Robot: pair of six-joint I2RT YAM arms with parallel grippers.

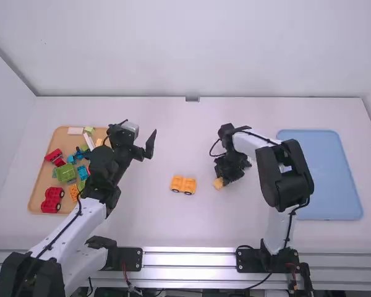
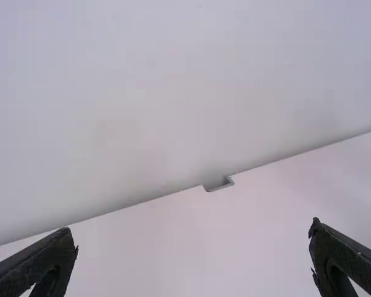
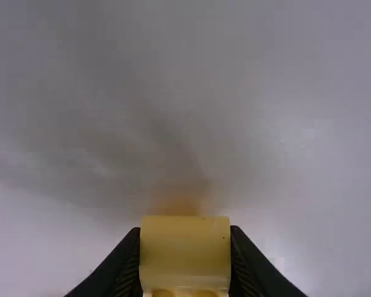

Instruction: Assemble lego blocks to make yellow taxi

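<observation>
Right gripper (image 3: pixel 185 238) pinching a yellow block (image 3: pixel 184 260), with the taxi's wheeled base (image 1: pixel 183 184) waiting mid-table.

The block is held between both fingers, low over the white table (image 1: pixel 173 229); whether it touches the surface I cannot tell. The orange-yellow base sits on its wheels near the block but apart from it, toward the left arm. The left gripper (image 2: pixel 193 229) has its fingers spread with nothing between them, beyond the tan tray (image 1: pixel 34 201) of loose blocks. The step in hand looks like adding the body or roof piece. Next, the block probably needs bringing over the base, squaring to its studs and pressing straight down; an off-centre push could roll the base away.
</observation>
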